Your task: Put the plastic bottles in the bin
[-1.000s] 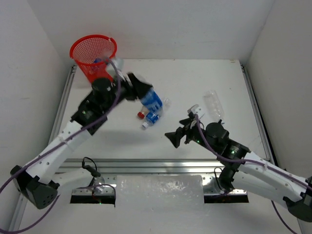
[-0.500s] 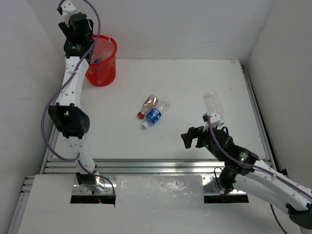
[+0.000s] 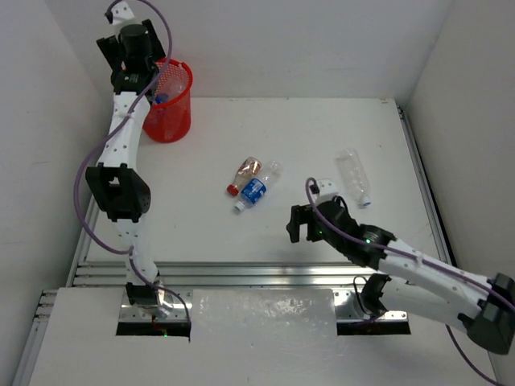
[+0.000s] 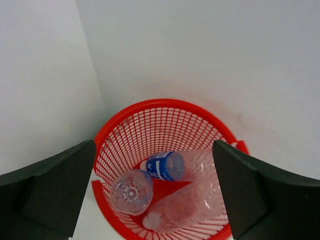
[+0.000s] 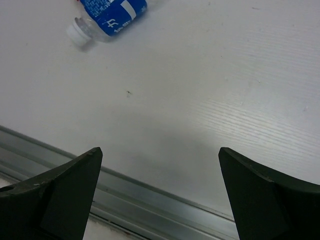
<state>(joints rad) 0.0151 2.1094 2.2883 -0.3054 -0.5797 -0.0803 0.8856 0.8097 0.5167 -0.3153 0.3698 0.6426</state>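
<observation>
One label seen close up is the blue wrap on the white-capped blue-labelled bottle (image 5: 112, 11), which carries white marks and a white block too partial to read as a brand. Beside it on the table (image 3: 322, 129), touching or nearly so, lies a red-capped bottle (image 3: 245, 172) with a brownish wrap, its print too small to read. An unlabelled clear bottle (image 3: 352, 175) lies well apart near the right edge. The left gripper (image 4: 154, 145) hangs with its jaws spread wide and nothing between them, straight above the bin (image 4: 165, 102), the red mesh basket in the far left corner. Inside are a blue-banded bottle (image 4: 162, 166), an upended clear bottle (image 4: 131, 191) and a third bottle (image 4: 182, 205). The right gripper (image 5: 160, 150) is also spread and empty, low over bare table, with the blue-labelled bottle ahead and to its left.
</observation>
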